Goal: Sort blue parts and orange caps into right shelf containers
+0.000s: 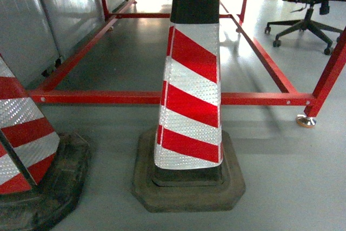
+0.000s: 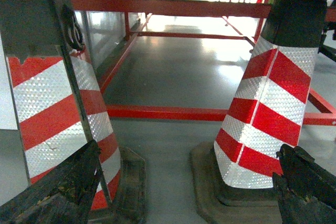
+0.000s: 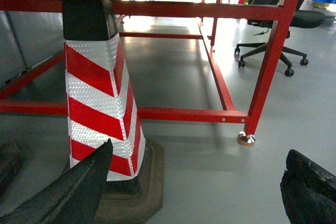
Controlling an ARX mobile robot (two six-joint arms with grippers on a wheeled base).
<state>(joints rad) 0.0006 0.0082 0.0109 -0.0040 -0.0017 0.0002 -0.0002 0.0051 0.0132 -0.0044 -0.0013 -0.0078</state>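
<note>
No blue parts, orange caps, right shelf containers or shelf show in any view. My left gripper (image 2: 189, 150) is open, its two dark fingers (image 2: 63, 187) spread wide at the bottom corners of the left wrist view with traffic cones and grey floor between them. My right gripper (image 3: 198, 150) is open too, and its dark fingers (image 3: 79, 192) frame part of a traffic cone and grey floor in the right wrist view. Neither gripper holds anything. Neither one appears in the head view.
A red-and-white striped traffic cone (image 1: 190, 96) on a dark rubber base stands directly ahead, and a second cone (image 1: 24, 139) stands at the left. Behind them runs a low red steel frame (image 1: 108, 97) with a levelling foot (image 1: 306, 121). An office chair (image 1: 305, 22) is at the far right.
</note>
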